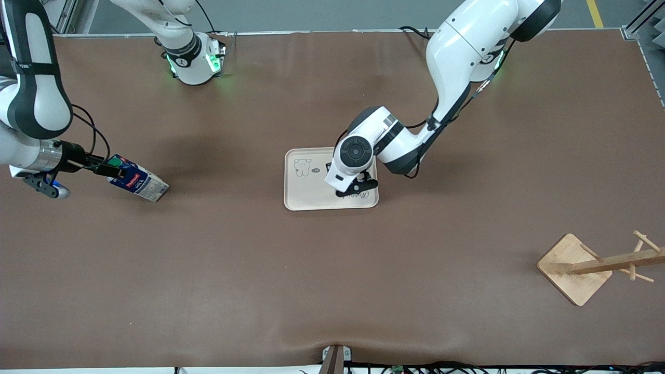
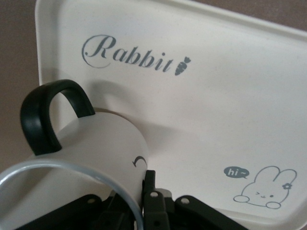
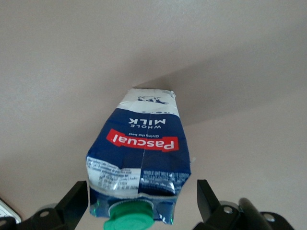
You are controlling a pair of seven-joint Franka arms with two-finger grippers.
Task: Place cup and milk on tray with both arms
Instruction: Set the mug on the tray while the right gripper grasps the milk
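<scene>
I have the left claw (image 2: 144, 211) clenched on the cup's (image 2: 91, 158) rim, holding it over the tray (image 1: 306, 200) for set-down. The right claw (image 3: 144, 201) straddles the milk (image 1: 139, 182), fingers spread, ready to grip it on the surface, well apart from the tray.

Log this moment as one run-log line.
left tool: shut on cup, over tray | right tool: open around milk, on table | milk not yet on tray
</scene>
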